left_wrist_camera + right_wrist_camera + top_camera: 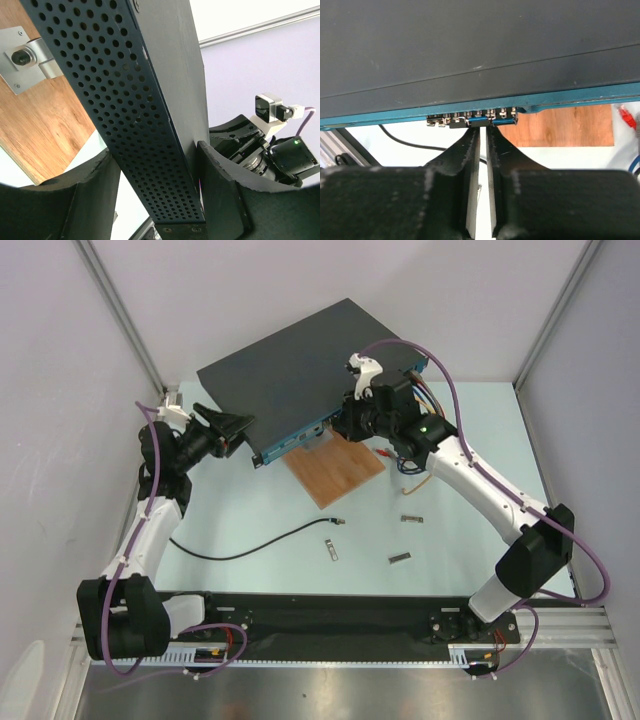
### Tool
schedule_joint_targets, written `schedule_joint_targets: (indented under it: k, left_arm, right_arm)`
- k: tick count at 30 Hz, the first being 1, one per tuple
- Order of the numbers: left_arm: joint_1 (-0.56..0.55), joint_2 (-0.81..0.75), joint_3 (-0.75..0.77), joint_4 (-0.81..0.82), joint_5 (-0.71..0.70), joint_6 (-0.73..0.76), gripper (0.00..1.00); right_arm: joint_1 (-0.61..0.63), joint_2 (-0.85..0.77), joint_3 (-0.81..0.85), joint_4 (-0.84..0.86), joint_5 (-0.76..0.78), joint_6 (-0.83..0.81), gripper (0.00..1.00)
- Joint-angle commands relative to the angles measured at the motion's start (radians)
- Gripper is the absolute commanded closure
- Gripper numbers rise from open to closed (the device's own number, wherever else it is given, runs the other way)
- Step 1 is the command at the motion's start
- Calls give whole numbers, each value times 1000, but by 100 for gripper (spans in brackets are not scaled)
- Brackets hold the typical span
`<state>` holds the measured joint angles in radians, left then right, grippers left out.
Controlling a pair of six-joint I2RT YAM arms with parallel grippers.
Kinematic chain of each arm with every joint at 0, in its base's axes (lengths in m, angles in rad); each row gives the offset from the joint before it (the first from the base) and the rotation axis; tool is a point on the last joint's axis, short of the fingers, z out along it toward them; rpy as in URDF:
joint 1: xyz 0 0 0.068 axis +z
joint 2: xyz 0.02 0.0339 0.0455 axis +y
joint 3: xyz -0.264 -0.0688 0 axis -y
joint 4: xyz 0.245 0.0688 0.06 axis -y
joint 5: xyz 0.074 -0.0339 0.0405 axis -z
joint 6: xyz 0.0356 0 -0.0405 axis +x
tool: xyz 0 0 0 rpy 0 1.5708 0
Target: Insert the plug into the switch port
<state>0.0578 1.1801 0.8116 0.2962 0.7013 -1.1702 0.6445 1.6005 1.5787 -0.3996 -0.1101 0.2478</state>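
The switch box (280,370) is a flat dark-grey slab, tilted at the back centre. Its narrow blue face carries the switch port row (295,440) (470,120). My left gripper (245,430) (154,149) is shut on the box's left corner, one finger against the underside and the other against the flat top. My right gripper (345,425) (483,131) is shut, with only a slim gap, and its tips touch the port row. The plug (339,523) lies loose on the table, ending the thin black cable (240,552) (405,141). Neither gripper holds it.
A wooden board (335,475) (565,125) lies under the box's front edge, with a metal bracket (27,57) fixed on it. Three small silver sticks (330,550) (400,558) (412,518) lie on the table. Coloured cable ends (410,455) sit behind my right wrist.
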Motion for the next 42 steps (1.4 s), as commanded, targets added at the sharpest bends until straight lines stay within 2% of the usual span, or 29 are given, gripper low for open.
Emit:
schedule_joint_targets:
  k: [1,8,11,14,17,19,21,24,25,29,30,35,42]
  left_arm:
    - [-41,1,9,-35,-13,132,99]
    - [11,10,15,17,17,109,82]
    - [30,12,24,43,29,98,58]
    - [54,15,40,47,38,99,40]
    - [83,9,57,44,53,99,27]
    - [115,-3,64,40,63,106,22]
    - [143,-16,66,23,66,115,18]
    - [214,-33,67,9,82,130,18]
    - [253,-37,70,-5,89,138,18]
    - [332,-65,115,-64,113,233,19]
    - [342,-74,133,-87,121,303,19]
    - [343,-91,296,-278,179,599,23]
    - [274,-180,382,-431,217,836,24]
  right_arm:
    - [-18,-9,-12,282,-19,-19,84]
    - [-83,-174,-216,232,-123,-128,65]
    - [-115,-244,-281,180,-189,-172,56]
    - [-126,-301,-328,121,-246,-231,50]
    - [-152,-378,-379,30,-299,-324,40]
    - [-181,-421,-397,-75,-350,-410,29]
    - [-198,-445,-411,-186,-375,-482,20]
    - [-223,-508,-434,-334,-385,-642,14]
    - [-221,-530,-448,-375,-369,-730,14]
    - [-226,-542,-496,-539,-315,-888,16]
    - [-224,-537,-506,-589,-307,-912,20]
    - [-212,-479,-617,-533,-148,-946,28]
    - [-187,-248,-638,-378,-25,-944,36]
